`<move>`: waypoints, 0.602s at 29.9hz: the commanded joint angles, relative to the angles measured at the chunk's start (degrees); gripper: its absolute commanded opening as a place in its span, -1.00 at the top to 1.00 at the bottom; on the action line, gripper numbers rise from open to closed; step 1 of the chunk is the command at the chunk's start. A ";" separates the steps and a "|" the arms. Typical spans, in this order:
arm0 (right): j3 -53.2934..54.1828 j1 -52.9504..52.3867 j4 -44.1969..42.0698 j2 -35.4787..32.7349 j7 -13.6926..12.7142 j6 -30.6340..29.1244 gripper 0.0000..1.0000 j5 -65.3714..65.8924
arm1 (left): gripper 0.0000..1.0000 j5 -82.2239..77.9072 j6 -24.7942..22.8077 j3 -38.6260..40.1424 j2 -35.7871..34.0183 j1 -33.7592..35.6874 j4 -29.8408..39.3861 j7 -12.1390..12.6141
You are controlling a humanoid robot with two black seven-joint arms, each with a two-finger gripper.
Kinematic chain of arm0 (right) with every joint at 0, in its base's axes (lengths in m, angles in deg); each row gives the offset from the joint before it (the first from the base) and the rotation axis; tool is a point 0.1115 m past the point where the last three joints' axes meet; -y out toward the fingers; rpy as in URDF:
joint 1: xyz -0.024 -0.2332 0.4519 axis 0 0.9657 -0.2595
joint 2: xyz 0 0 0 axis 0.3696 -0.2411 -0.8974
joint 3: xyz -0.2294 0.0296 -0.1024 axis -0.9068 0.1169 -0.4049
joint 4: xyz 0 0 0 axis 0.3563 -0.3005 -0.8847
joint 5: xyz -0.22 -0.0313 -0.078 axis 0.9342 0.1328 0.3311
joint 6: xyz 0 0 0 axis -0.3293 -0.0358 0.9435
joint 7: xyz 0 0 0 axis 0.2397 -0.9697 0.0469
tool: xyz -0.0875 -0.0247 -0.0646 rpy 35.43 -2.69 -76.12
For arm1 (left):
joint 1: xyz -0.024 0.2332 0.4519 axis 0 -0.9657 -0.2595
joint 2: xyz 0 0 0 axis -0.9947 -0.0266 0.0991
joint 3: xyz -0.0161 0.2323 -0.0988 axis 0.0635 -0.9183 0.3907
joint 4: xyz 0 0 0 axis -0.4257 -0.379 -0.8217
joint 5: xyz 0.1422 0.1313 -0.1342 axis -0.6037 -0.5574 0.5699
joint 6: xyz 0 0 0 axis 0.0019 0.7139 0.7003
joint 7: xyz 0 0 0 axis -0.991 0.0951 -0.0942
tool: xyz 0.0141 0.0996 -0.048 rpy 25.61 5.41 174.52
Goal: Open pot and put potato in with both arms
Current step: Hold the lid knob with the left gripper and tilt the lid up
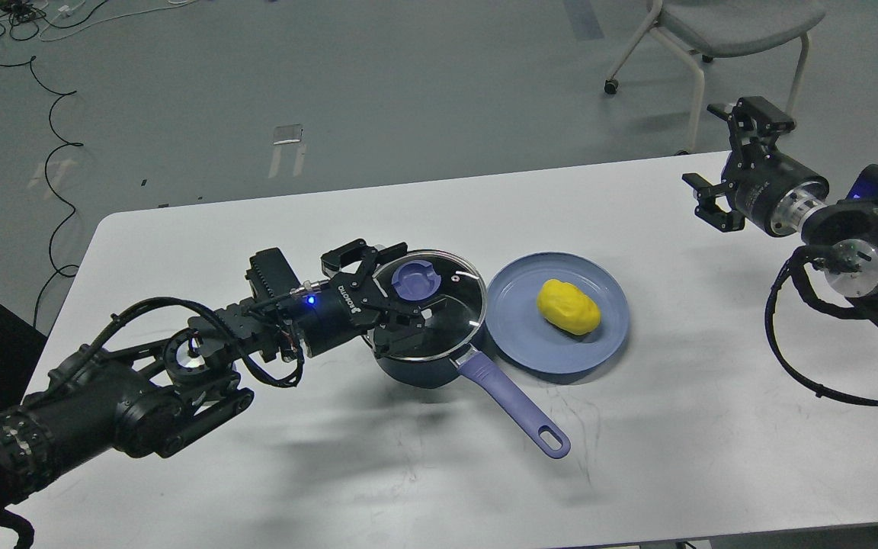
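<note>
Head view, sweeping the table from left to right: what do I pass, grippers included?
Left gripper, open at the lid's knob → pot with its glass lid on → blue plate → potato lying on it → right gripper, open, in the air by the table's far right edge.

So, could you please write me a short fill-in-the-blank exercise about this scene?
1. The potato lies on the blue ____.
2. The pot is covered by a glass ____.
3. The ____ gripper reaches over the pot; the other gripper is held apart.
4. The pot's handle is ____ in colour.

Missing words: plate; lid; left; purple
</note>
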 commanded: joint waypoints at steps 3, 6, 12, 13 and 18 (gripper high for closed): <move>0.00 0.08 0.00 -0.08 0.00 0.00 -1.00 0.00 | -0.95 0.07 0.02 -0.13 -0.17 -0.03 -0.18 0.00; 0.00 0.08 -0.09 -0.16 0.00 0.00 -1.00 0.00 | -0.93 -0.01 0.02 -0.13 -0.08 -0.04 -0.71 0.00; 0.00 0.43 -0.44 -0.08 0.09 0.00 -1.00 0.00 | -0.78 0.08 0.02 -0.13 -0.08 -0.21 -0.71 0.00; 0.00 0.43 -0.53 -0.08 0.09 0.00 -1.00 0.00 | -0.78 0.08 0.02 -0.13 0.00 -0.30 -0.71 0.00; -0.09 0.52 -0.88 -0.08 0.09 0.00 -1.00 0.00 | -0.78 0.25 0.02 -1.53 -0.08 -0.21 -0.71 0.00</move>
